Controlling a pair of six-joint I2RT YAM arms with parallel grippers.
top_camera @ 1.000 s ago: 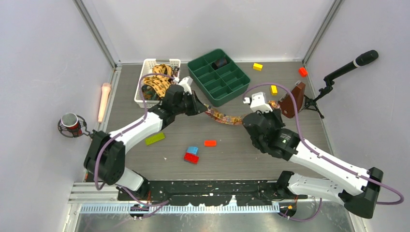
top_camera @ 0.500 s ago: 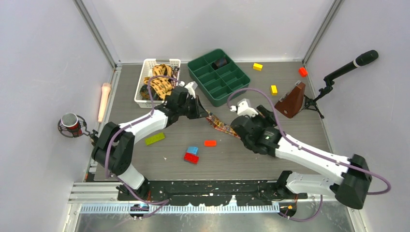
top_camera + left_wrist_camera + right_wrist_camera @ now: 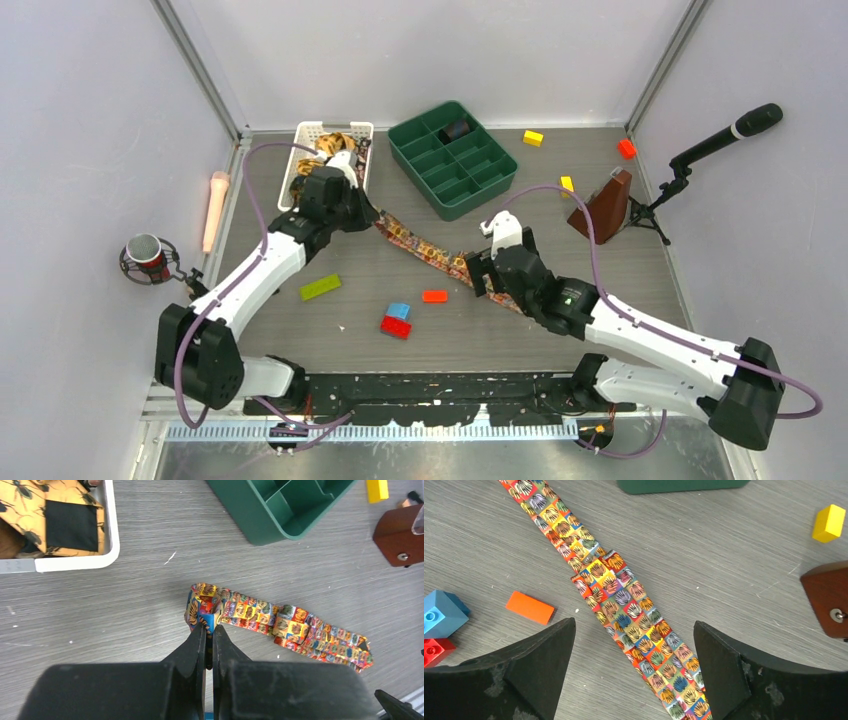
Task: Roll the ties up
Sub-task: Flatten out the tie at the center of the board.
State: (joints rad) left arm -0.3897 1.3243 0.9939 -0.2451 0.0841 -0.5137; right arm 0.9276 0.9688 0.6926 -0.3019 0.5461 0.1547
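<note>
My left jaws clamped on folded end of long multicoloured patterned fabric necktie (image 3: pixel 280 625), rest flat across grey desk (image 3: pixel 360 280); right jaws wide apart above it, empty. Risk: unpinned, it drags and fold slips out

From overhead, the right arm (image 3: pixel 560 295) is covering the near end of the multicoloured patterned fabric tie (image 3: pixel 420 243), and the left gripper (image 3: pixel 369 214) is hiding its far end. The small dark object (image 3: pixel 458 129) lying in the green plastic compartment tray (image 3: pixel 470 195) is showing too small to identify.
</note>
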